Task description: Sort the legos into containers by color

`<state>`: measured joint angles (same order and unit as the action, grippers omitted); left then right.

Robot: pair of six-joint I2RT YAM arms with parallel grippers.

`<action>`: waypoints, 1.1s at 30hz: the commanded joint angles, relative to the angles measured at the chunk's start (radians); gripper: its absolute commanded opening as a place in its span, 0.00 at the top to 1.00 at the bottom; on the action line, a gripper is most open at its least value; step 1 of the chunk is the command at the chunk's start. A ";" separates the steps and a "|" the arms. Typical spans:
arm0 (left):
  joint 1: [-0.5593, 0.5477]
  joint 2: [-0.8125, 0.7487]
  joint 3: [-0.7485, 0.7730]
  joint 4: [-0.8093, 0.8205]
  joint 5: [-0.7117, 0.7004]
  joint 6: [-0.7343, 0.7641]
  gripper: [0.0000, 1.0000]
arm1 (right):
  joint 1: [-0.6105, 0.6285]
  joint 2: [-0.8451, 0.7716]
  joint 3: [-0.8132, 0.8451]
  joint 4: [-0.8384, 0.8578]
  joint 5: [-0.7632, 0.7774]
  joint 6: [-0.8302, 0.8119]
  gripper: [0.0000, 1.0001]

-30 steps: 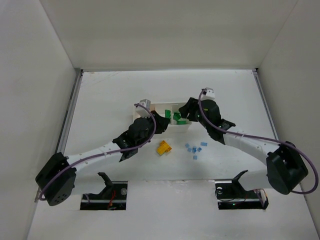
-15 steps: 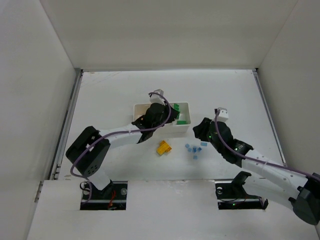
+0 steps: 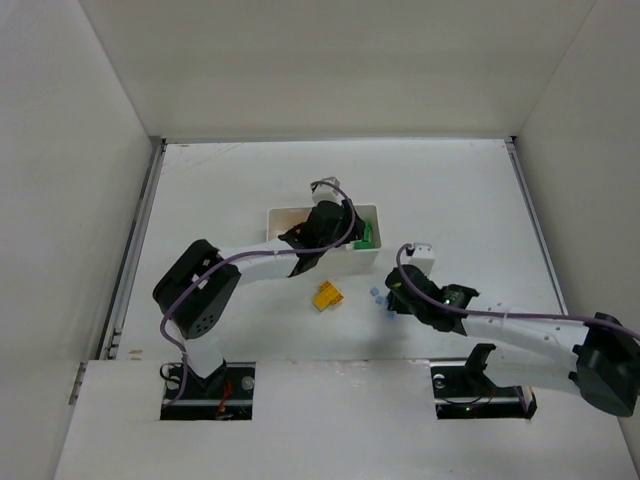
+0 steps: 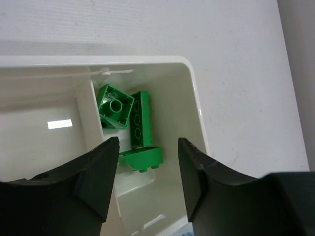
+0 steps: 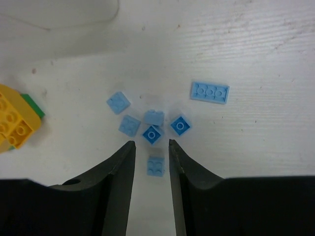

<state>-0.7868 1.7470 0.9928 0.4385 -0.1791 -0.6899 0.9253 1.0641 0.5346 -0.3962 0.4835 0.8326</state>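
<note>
White walls [image 3: 60, 150] enclose a pale table [image 3: 450, 190] bearing scattered legos [image 5: 210, 92].

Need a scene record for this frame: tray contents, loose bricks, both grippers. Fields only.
tray: white, divided; green legos in its right end compartment, three visible
blue legos: seven, loose on the table
yellow legos: on the table beside the blue ones, a green piece peeking from behind them
left gripper: open, empty, above the green compartment
right gripper: open, low over the blue legos, one between its fingers, no contact visible
</note>
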 commanded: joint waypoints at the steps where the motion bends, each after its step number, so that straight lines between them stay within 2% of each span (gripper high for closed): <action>1: -0.039 -0.131 -0.006 0.006 -0.052 0.082 0.54 | 0.036 0.054 0.060 -0.043 -0.009 0.020 0.61; 6: -0.148 -0.286 -0.130 0.003 -0.106 0.157 0.63 | 0.063 0.120 0.085 -0.070 -0.006 0.033 0.59; 11: -0.249 -0.388 -0.253 -0.036 -0.148 0.176 0.65 | 0.051 0.143 0.093 -0.075 -0.054 0.017 0.61; 16: -0.283 -0.466 -0.341 -0.061 -0.181 0.164 0.65 | 0.043 0.158 0.097 -0.090 -0.071 0.026 0.61; 21: -0.285 -0.462 -0.358 -0.086 -0.155 0.167 0.65 | 0.045 0.206 0.090 -0.090 -0.077 0.072 0.62; 25: -0.286 -0.449 -0.358 -0.083 -0.135 0.168 0.65 | 0.051 0.247 0.079 -0.075 -0.083 0.095 0.68; 28: -0.286 -0.451 -0.368 -0.058 -0.146 0.167 0.64 | 0.074 0.249 0.079 -0.081 -0.051 0.114 0.80; 30: -0.291 -0.454 -0.381 -0.038 -0.151 0.165 0.63 | 0.092 0.205 0.076 -0.087 -0.023 0.134 0.85; 33: -0.303 -0.448 -0.395 -0.008 -0.155 0.171 0.61 | 0.108 0.078 0.085 -0.141 0.012 0.151 0.86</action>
<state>-1.0737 1.3113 0.6182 0.3687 -0.3225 -0.5377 1.0145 1.2503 0.6003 -0.4870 0.4393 0.9409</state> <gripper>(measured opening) 0.383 0.229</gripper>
